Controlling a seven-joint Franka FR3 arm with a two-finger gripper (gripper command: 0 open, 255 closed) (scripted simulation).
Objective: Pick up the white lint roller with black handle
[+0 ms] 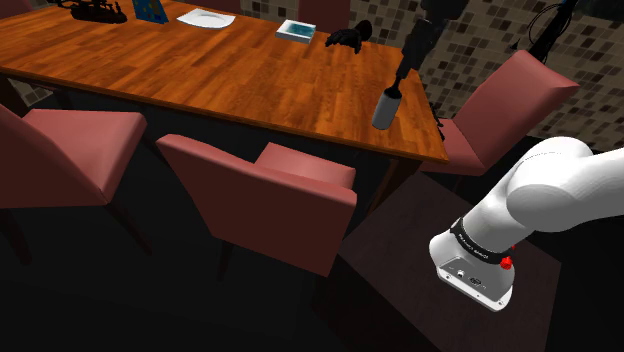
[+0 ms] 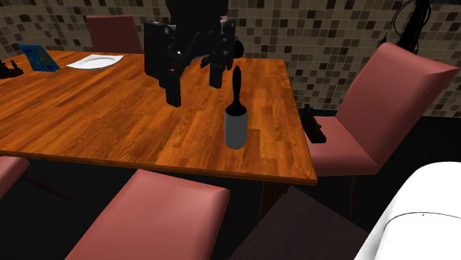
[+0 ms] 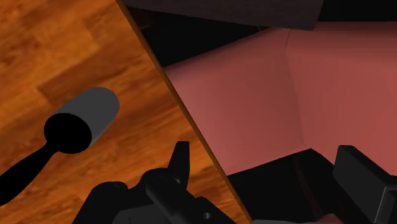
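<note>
The lint roller (image 2: 236, 127) has a grey drum and a black handle (image 2: 237, 83). It stands upright on the wooden table (image 2: 111, 125), near the edge by the red chair. It also stands near the table's corner in the shoulder view (image 1: 386, 108). My gripper (image 2: 195, 91) hangs open above the table, just off the second exterior view's left of the handle, with nothing between its fingers. In the wrist view the roller (image 3: 86, 118) lies outside the gap, beside one finger (image 3: 181, 159), and the open gripper (image 3: 273, 172) looks past the table edge onto the chair seat.
Red chairs (image 1: 270, 195) (image 1: 60, 155) (image 2: 384, 96) line the table; a small black object (image 2: 314, 125) lies on one seat. Far along the table are a white plate (image 1: 205, 18), a blue-and-white box (image 1: 298, 30), a black item (image 1: 345, 38) and a blue card (image 2: 38, 57).
</note>
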